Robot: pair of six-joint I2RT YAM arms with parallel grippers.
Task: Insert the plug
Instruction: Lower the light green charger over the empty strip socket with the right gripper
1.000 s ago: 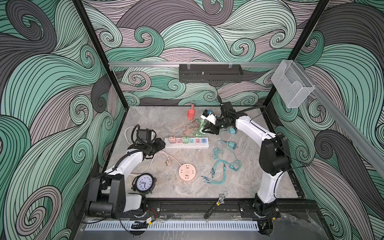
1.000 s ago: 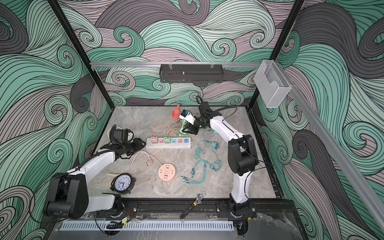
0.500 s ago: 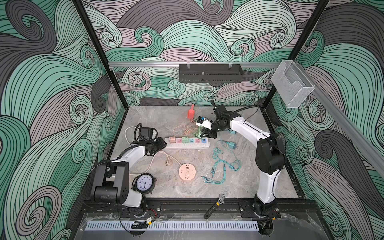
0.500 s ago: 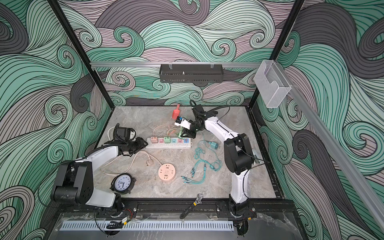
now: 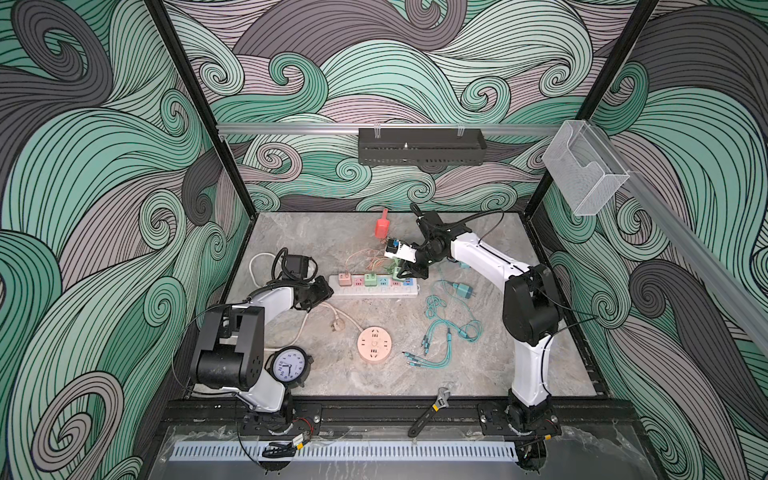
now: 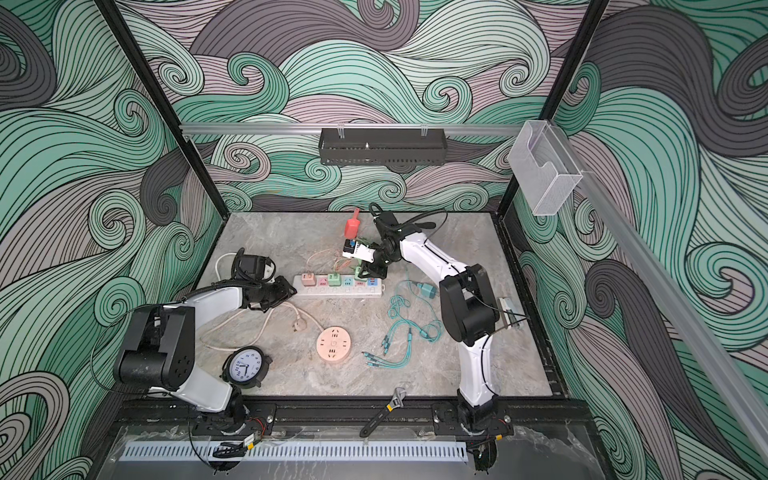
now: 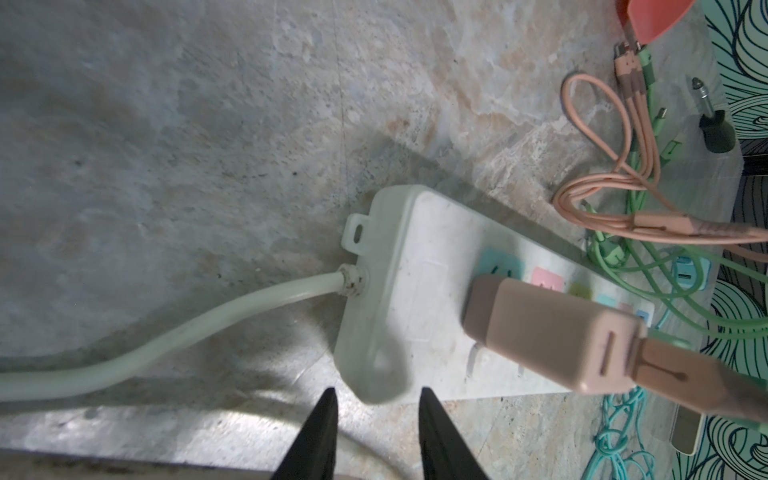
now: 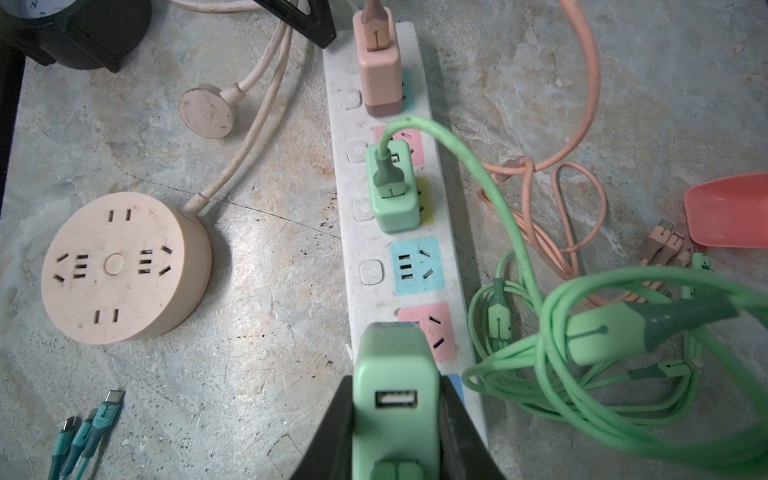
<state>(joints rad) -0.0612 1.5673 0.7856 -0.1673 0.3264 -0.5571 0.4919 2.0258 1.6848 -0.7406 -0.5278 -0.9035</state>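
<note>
**Step in hand:** alignment of the plug over a socket; insertion is not yet done.

**Task item:** The green plug (image 8: 392, 353) is raised over the power strip (image 8: 365, 241), at the end away from its cord and just beside the free pink socket (image 8: 432, 328). Its USB face is turned to the right wrist camera and its prongs are hidden, so contact with the strip cannot be confirmed.

**Right gripper** (image 8: 397, 386): the 2 fingers (image 8: 332, 424) are clamped on the flanks of the green plug.

**Left gripper** (image 7: 377, 390): the fingers (image 7: 320, 436) stand narrowly apart with nothing between them, tips low over the tabletop (image 7: 166, 145) just short of the strip's cord end.

**Occupied positions:** 1 pink charger (image 8: 378, 70) and 1 green charger (image 8: 392, 195) are already seated. A blue socket (image 8: 415, 266) is free.

**Next move, as judged:** bring the prongs square to the slots of the chosen socket, then press straight down. The strip lies loose, so bracing its cord end with the left arm appears advisable. The trailing green cable (image 8: 519, 232) may drag the plug off line.
</note>
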